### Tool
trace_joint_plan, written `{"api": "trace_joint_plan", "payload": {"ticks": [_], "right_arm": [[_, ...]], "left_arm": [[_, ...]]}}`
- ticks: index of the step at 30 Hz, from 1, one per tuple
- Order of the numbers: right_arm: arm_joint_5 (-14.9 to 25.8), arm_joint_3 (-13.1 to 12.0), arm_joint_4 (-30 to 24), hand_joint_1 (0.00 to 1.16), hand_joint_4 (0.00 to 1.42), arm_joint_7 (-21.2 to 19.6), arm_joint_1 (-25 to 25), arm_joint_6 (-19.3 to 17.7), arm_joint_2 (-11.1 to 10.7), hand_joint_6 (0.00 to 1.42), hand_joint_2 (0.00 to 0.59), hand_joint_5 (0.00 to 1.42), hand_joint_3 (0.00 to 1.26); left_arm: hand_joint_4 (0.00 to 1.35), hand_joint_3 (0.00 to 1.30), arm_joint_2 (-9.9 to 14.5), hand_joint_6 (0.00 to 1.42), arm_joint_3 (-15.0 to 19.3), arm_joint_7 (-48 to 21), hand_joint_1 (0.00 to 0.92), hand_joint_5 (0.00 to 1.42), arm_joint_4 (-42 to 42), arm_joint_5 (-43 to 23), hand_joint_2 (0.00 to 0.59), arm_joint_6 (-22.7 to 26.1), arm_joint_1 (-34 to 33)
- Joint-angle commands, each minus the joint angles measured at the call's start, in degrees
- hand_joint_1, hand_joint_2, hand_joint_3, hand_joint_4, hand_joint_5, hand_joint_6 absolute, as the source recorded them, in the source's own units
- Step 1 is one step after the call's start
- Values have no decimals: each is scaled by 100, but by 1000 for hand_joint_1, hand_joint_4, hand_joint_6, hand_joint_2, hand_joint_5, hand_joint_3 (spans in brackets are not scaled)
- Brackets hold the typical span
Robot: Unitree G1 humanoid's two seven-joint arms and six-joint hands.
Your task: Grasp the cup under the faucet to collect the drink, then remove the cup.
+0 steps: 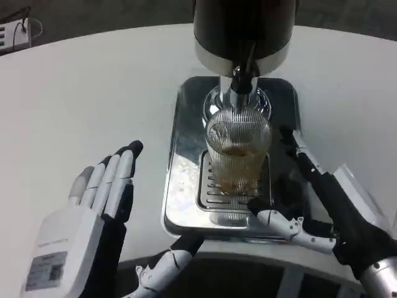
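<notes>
A white table (74,93) with a rounded near edge takes up most of the view. At its top left corner, beyond the table's far edge, lies a white power strip (13,34) with a thin cable looping off it, partly cut by the frame. The floor (111,13) behind the table is dark grey. Under the near edge of the table the space is dark, and a pale upright bar (291,282), seemingly a table leg, shows there at the bottom right

The dispenser (242,31) is cut off by the top edge.
</notes>
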Motion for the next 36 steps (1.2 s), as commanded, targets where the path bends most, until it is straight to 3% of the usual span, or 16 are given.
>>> {"api": "trace_joint_plan", "payload": {"ticks": [1, 36], "right_arm": [[45, 49, 189, 590, 41, -64, -165, -135, 25, 196, 240, 73, 0], [187, 293, 1493, 653, 51, -315, -1212, -534, 284, 226, 205, 107, 0]], "left_arm": [[0, 0, 60, 0, -19, 235, 0, 0, 321, 51, 178, -190, 67], [0, 0, 60, 0, -98, 223, 0, 1, 405, 113, 188, -150, 310]]}}
